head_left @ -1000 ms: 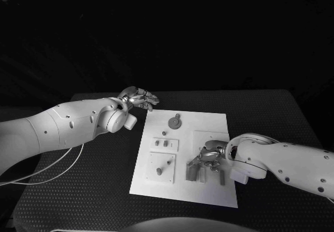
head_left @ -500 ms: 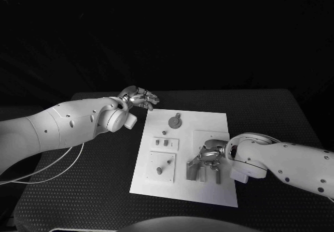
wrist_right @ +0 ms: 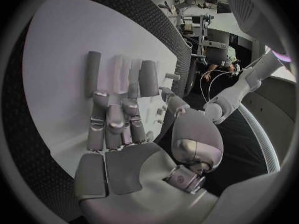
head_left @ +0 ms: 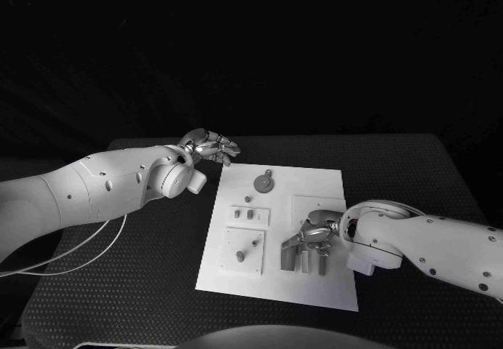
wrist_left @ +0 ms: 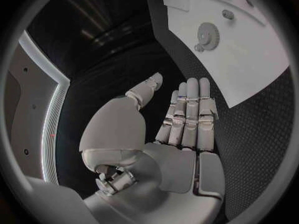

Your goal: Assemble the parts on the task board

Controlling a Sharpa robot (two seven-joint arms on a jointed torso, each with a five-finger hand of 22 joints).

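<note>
While the right hand (head_left: 311, 240) is over the near right part of the task board (head_left: 315, 178), its fingers reach flat and side by side toward the robot's body, with nothing visibly gripped; whether the fingertips press on the board I cannot tell. Just across from it, toward the board's left side, a small elongated part (head_left: 240, 256) stands upright on a raised square plate (head_left: 251, 265). Farther up sit two short pegs (head_left: 249, 214) in a small block, and beyond them a round gear-like part (head_left: 264, 184) near the far edge. The left hand (head_left: 211, 146) hovers off the board's far left corner over the black table (head_left: 398, 160), palm open, fingers straight and together, empty. To my eye the right hand is clearly the nearer one to the elongated part, which stands to its left; the gear sits closer to the left hand.
</note>
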